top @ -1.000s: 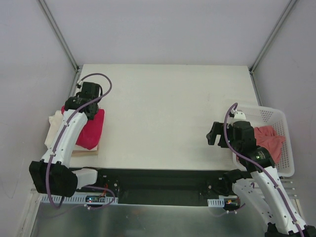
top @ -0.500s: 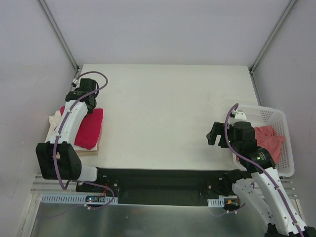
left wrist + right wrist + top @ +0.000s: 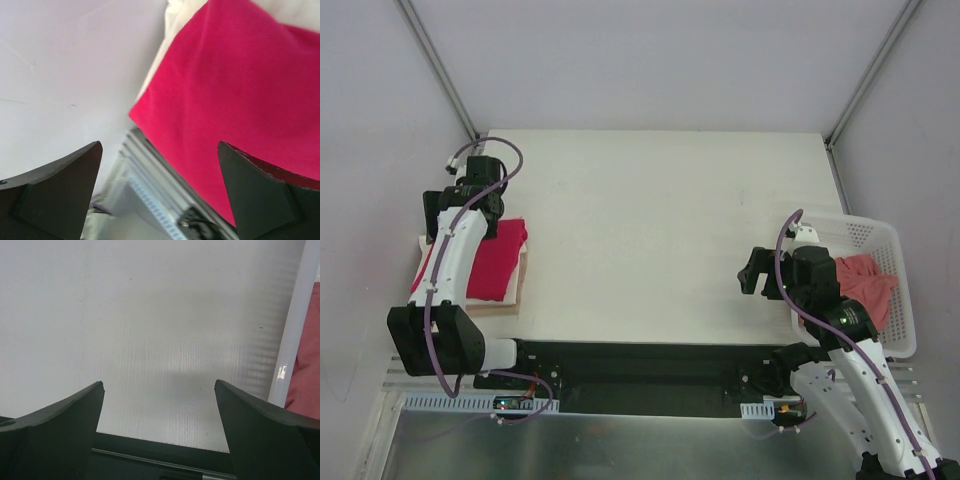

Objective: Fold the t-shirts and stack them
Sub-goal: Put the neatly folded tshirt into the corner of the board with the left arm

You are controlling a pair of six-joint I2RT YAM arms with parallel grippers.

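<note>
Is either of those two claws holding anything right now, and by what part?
Nothing is held. The left gripper stands open near the folded bright crimson-pink cloth t-shirt; the right gripper stands open over the white table.

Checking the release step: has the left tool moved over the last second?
Yes. In the top view the left tool has shifted left, from over the crimson t-shirt toward the left edge of the table, and it now stands open.

— What is carried by the white desk (image 3: 660, 230)?
— A thin tan board (image 3: 523, 286) is laid at its near left corner, under a folded crimson t-shirt (image 3: 498, 265). A white mesh basket (image 3: 880, 235) is set at the right edge.
</note>
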